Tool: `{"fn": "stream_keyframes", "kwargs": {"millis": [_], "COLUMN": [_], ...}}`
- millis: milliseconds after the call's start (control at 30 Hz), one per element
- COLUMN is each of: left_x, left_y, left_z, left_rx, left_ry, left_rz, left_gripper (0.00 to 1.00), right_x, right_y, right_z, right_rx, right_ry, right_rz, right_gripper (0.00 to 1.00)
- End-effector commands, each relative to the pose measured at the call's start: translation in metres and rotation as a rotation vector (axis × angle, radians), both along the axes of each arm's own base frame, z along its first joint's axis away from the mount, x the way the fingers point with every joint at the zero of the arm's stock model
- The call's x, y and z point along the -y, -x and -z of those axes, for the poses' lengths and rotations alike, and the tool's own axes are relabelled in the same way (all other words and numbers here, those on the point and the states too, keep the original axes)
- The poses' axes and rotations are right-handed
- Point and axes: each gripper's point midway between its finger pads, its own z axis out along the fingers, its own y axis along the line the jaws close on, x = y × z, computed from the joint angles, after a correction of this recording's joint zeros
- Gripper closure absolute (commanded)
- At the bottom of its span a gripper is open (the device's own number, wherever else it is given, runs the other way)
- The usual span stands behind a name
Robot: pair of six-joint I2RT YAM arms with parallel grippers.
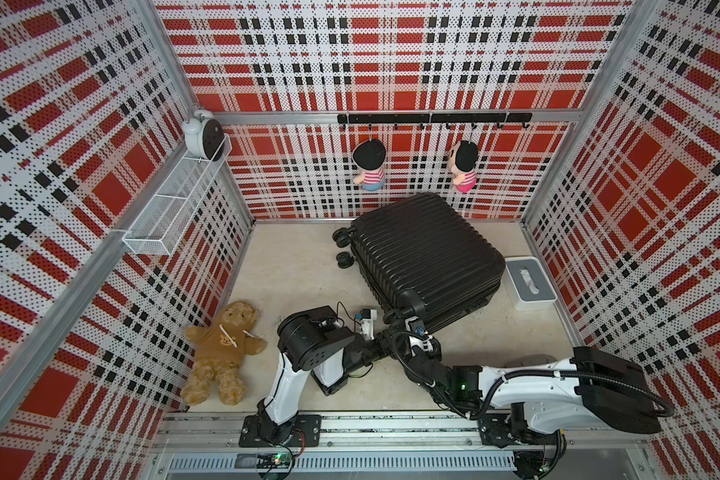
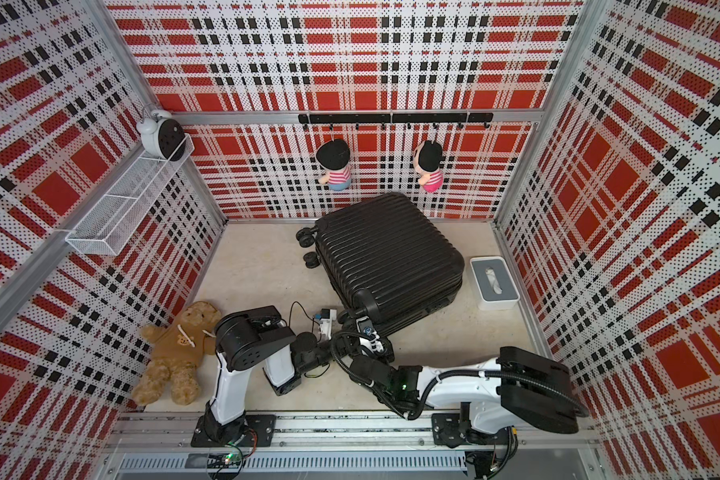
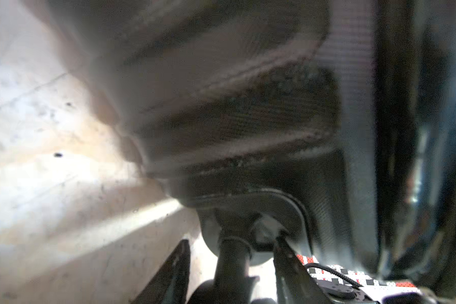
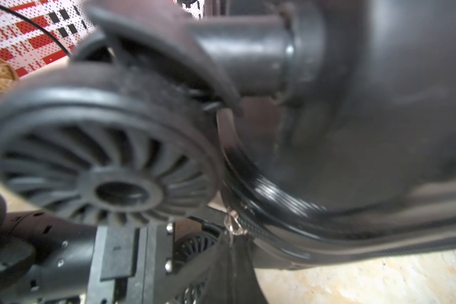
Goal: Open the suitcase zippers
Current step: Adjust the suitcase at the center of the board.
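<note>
The black ribbed suitcase point(image 1: 425, 253) point(image 2: 387, 253) lies flat at the back right of the table, with both arms at its near-left wheel corner. My left gripper point(image 3: 232, 244) point(image 1: 385, 328) has a black wheel caster point(image 3: 232, 263) between its fingers and is closed in on it; the view is blurred. The same gripper's body and that small wheel point(image 4: 192, 247) appear in the right wrist view. My right gripper point(image 4: 232, 239) point(image 1: 410, 318) is shut, with the metal zipper pull point(image 4: 234, 223) pinched at its tips. The zippers' track point(image 4: 263, 192) curves round the corner, beside a large wheel point(image 4: 103, 163).
A brown teddy bear point(image 1: 225, 353) lies at the near left. A white-grey tissue box point(image 1: 528, 282) stands right of the case. Two dolls point(image 1: 368, 164) point(image 1: 464, 166) hang on the back wall. A wire basket point(image 1: 175, 203) with an alarm clock point(image 1: 202, 135) is on the left wall.
</note>
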Motion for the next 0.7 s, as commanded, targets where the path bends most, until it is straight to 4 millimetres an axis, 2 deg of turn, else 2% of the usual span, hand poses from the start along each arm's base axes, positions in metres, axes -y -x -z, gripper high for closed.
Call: {"fn": "stream_keyframes", "kwargs": {"millis": [0,200,367,467,600,633,667], "left_x": [0.001,-0.003,-0.010,-0.012,-0.016,-0.018,-0.022], "left_y": [0.009,0.012,0.015,0.015,0.015,0.015,0.016], "left_z": [0.011,0.010,0.011,0.010,0.009,0.007,0.005], "left_rx": [0.011,0.010,0.012,0.017,0.018,0.020,0.020], "left_ry": [-0.045,-0.019,-0.027,-0.029,-0.027,-0.022,-0.018], "left_rz": [0.026,0.022,0.008,0.006,-0.002,-0.005,-0.013], "left_gripper": [0.47,0.48,0.48,0.48,0.47,0.46,0.45], "right_x": [-0.043,-0.059,-0.082,-0.093,-0.094,-0.093,-0.089], "right_y": [0.014,0.015,0.023,0.024,0.027,0.028,0.029], "right_z": [-0.020,-0.013,-0.017,-0.012,-0.008,-0.007,-0.006], "right_rx": [0.013,0.027,0.041,0.017,-0.012,-0.021,-0.035], "right_ry": [-0.095,-0.106,-0.178,-0.172,-0.190,-0.186,-0.175], "right_rz": [-0.108,-0.125,-0.236,-0.272,-0.299,-0.306,-0.300], "right_gripper": [1.00,1.00,1.00,1.00,1.00,0.98,0.84]}}
